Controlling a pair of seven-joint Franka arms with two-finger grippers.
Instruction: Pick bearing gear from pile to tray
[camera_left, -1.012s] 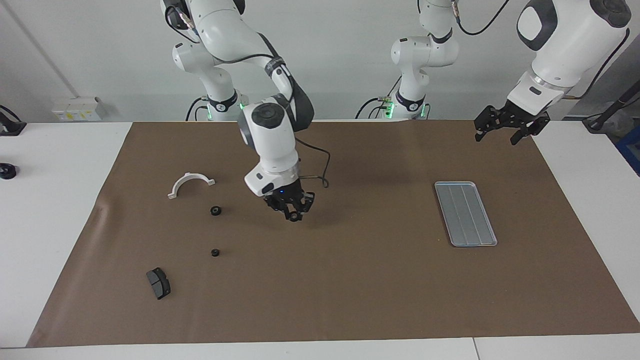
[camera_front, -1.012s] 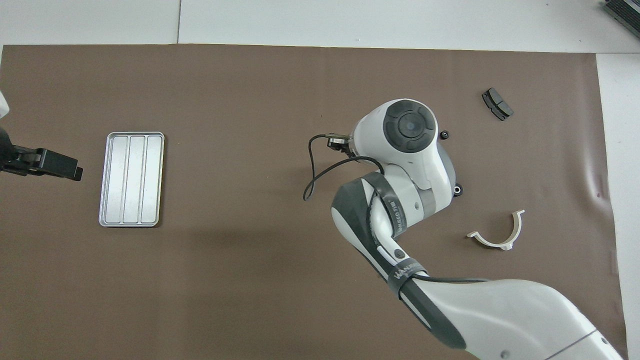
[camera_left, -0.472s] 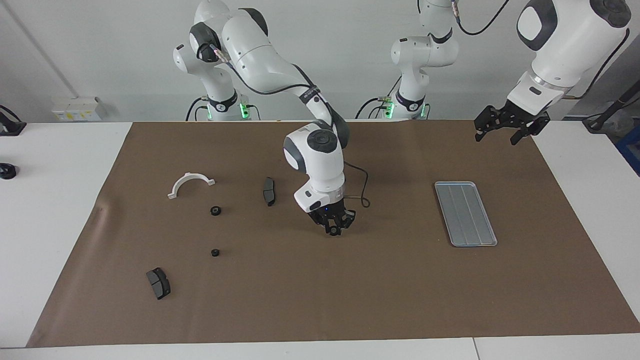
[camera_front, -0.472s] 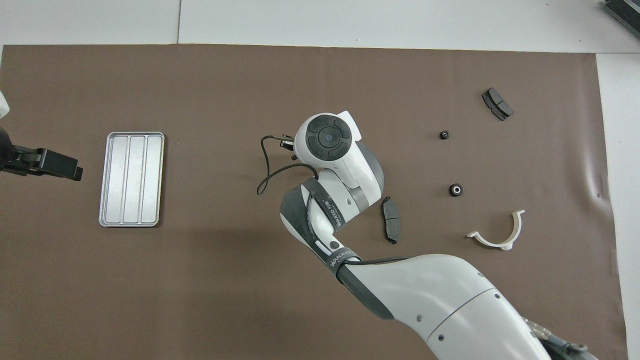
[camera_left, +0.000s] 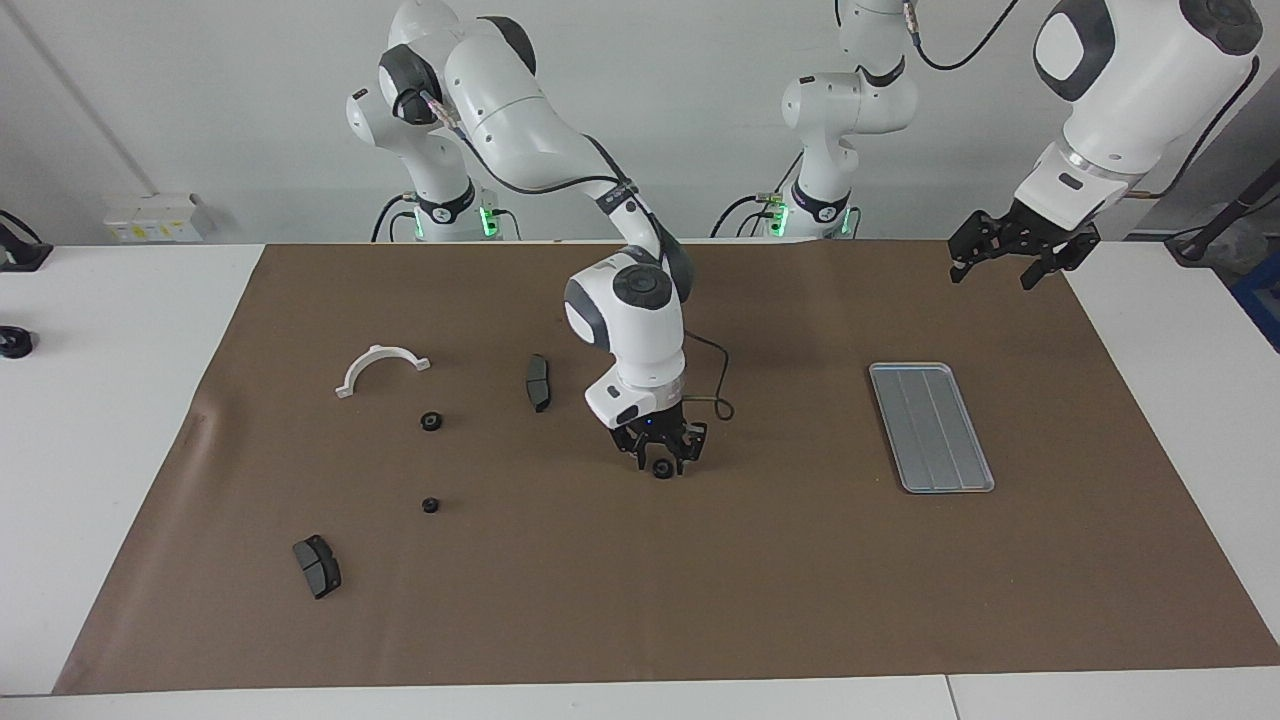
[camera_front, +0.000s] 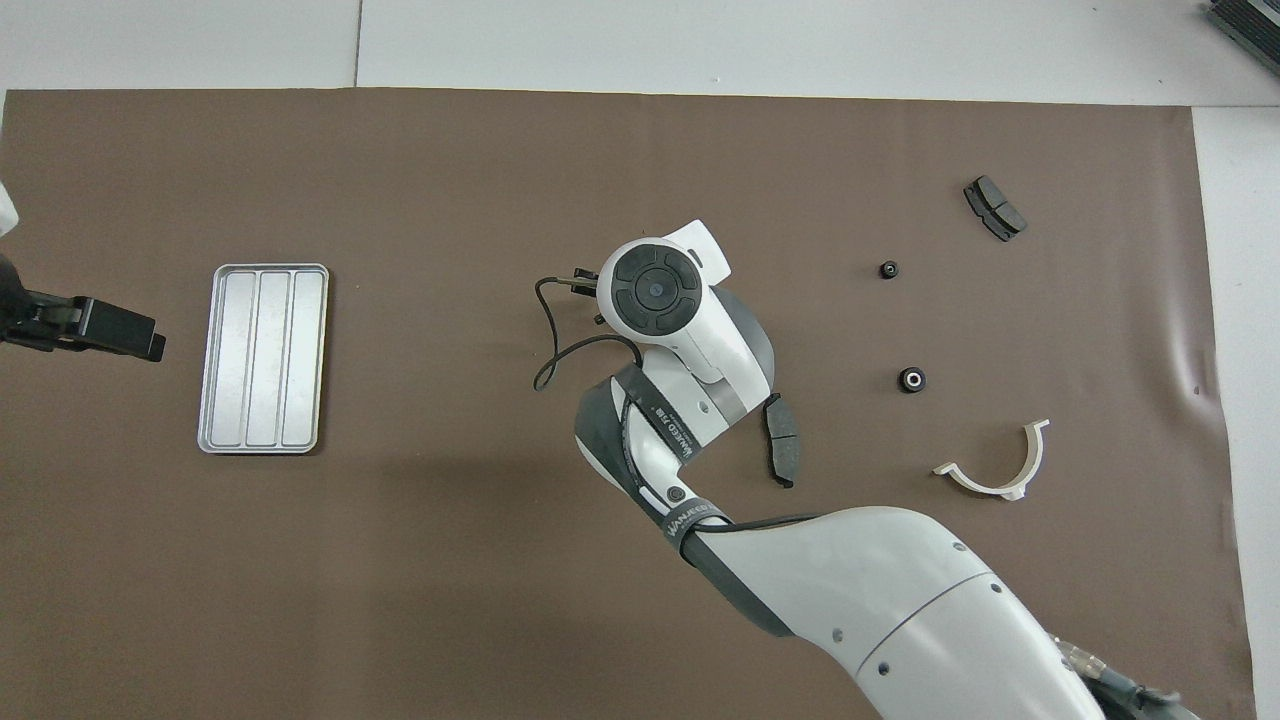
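Black against the brown table cover, a small round gear now lies on the cover at mid-table, directly beneath the right gripper. A second ago that gripper was closed on the gear and carrying it from the pile toward the left arm's end of the table; half a second ago it was coming down with the piece; now its fingers have parted and stand wide on either side of the gear, which appears to rest on the cover rather than in any grip. In the overhead view the wrist hides gear and fingers alike.

Finding: the gear has been set down well short of the tray, which stands empty toward the left arm's end. I judge this a staging drop for a hand-over, not a delivery; the task step remains open.

The left gripper hangs wide open and holds nothing, up in the air above the edge of the cover, at the tray's end of the table, unchanged over the second. That arm waits.

Remaining pile, untouched over the interval: two more gears, a white half-ring bracket, one dark curved pad farthest from the robots and another nearer the right arm, uncovered once the arm moved off.

Risk noted: the released gear may roll when the fingers lift away.
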